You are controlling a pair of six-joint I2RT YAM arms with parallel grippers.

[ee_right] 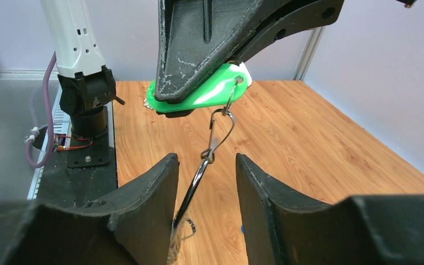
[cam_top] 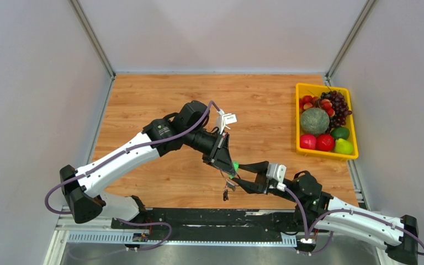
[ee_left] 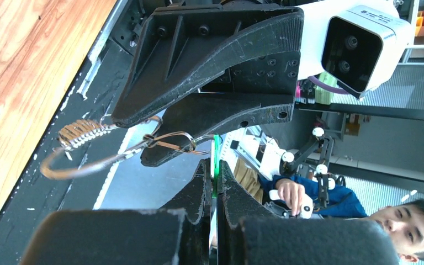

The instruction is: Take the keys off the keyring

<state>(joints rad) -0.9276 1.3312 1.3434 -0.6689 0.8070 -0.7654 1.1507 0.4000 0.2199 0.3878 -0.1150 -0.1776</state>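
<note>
My left gripper is shut on a green key tag and holds it above the table's near edge. In the left wrist view the tag shows edge-on between the closed fingers. A small wire loop hangs from the tag and links to the thin silver keyring. The keyring hangs down between the fingers of my right gripper, which is open, close along its left finger. The ring also shows in the left wrist view. A small dark tag dangles below.
A yellow tray of fruit stands at the right side of the wooden table. The black base rail runs along the near edge under both grippers. Grey walls enclose the table on three sides.
</note>
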